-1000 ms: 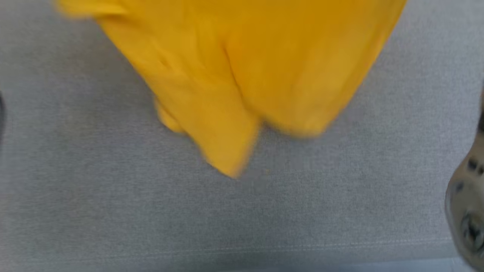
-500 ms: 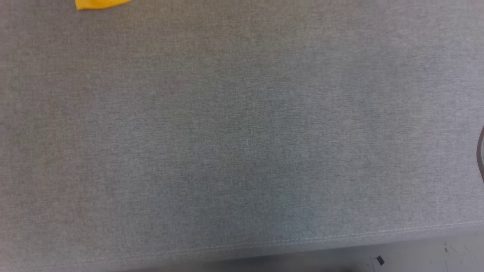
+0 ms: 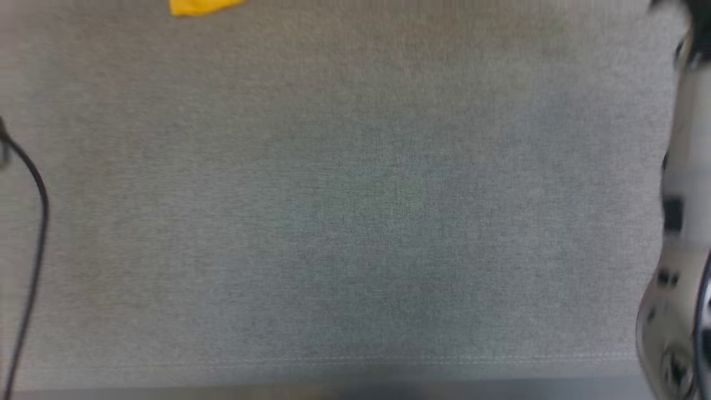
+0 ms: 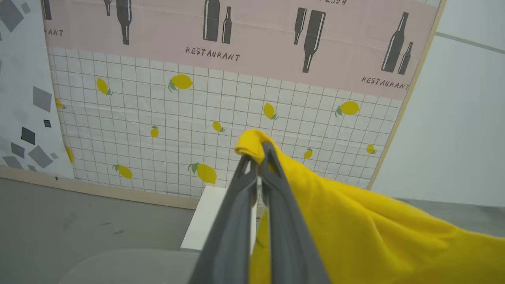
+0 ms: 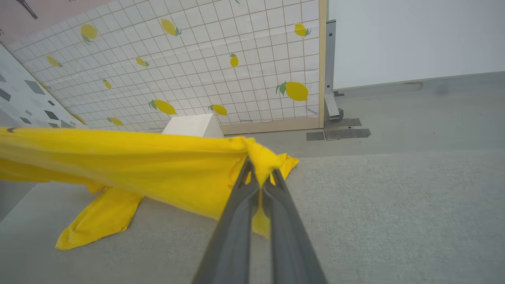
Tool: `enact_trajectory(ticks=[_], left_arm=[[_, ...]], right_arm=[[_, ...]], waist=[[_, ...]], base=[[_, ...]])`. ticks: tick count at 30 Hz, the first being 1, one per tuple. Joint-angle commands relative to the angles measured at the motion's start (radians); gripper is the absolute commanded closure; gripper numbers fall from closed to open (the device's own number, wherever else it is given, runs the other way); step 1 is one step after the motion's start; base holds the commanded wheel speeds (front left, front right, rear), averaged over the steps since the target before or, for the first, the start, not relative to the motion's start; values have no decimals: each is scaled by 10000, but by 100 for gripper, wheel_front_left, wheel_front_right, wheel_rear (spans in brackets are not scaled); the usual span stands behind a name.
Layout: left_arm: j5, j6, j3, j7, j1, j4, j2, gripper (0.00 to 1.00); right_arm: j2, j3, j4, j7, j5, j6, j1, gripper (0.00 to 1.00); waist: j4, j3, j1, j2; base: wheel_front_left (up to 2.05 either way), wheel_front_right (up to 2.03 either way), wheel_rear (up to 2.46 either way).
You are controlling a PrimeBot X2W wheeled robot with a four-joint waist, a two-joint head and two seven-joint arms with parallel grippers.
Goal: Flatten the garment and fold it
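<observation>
"Between the left tool's [image 4: 258, 153] fingers, what do you see?"

"A bunched fold of the garment [image 4: 355, 225]. Both fingers are pinched narrow on it, and a lump of cloth pokes out past the tips. From there the shirt falls away to that tool's right and below it, plain yellow."

"And the right tool [image 5: 261, 169]?"

"Fingers nearly together, clamped on a corner of the same shirt, with a small flap hanging beyond the tips. The cloth runs taut from that tool out to its left, lifted above the desk [image 5: 394, 205]."

"Does any of it touch the desk?"

"A sleeve [image 5: 98, 221] droops below and left of the right tool, and its end lies on the grey fabric top."

"What stands past the tools?"

"A white block [image 5: 193, 125] just beyond the cloth, then a tiled panel [image 5: 252, 59] printed with lemons. Ahead of the left tool a pink band [image 4: 252, 35] with bottles and the word RESTAURANT tops that panel."

"And from the head?"

"Grey desk, a scrap of yellow at the top of the view, the pale right forearm [image 3: 686, 211] blurred on the right, a black cable [image 3: 34, 233] on the left."
</observation>
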Motion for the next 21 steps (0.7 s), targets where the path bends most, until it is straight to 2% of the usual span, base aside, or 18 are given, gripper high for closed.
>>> enact_trajectory(ticks=[1,7,14,19,21], left_arm=[[-165,-33,105,-175,594,-59,-79,100],[-338,189,227,-424,3789,-958,-220,100],[-946,1344,660,-391,8415,-2645,-310,100],[-1312,2185,651,98,11395,-3553,-364,100],[-1355,2327,459,405,12191,-3778,-377,100]], right_arm=[[-131,71,-243,-119,256,31,726,100],[-671,648,-1398,-202,1108,31,4417,100],[-694,566,-2552,101,1799,31,8197,100],[-595,496,-2875,382,1771,31,9868,100],[-528,411,-2957,563,1794,31,10322,100]], waist=[[435,-1205,-1,-1],[781,-2833,-1,-1],[961,-3867,-1,-1],[919,-4207,-1,-1],[909,-4221,-1,-1]], base=[[0,0,0],[0,0,0],[0,0,0],[0,0,0],[0,0,0]])
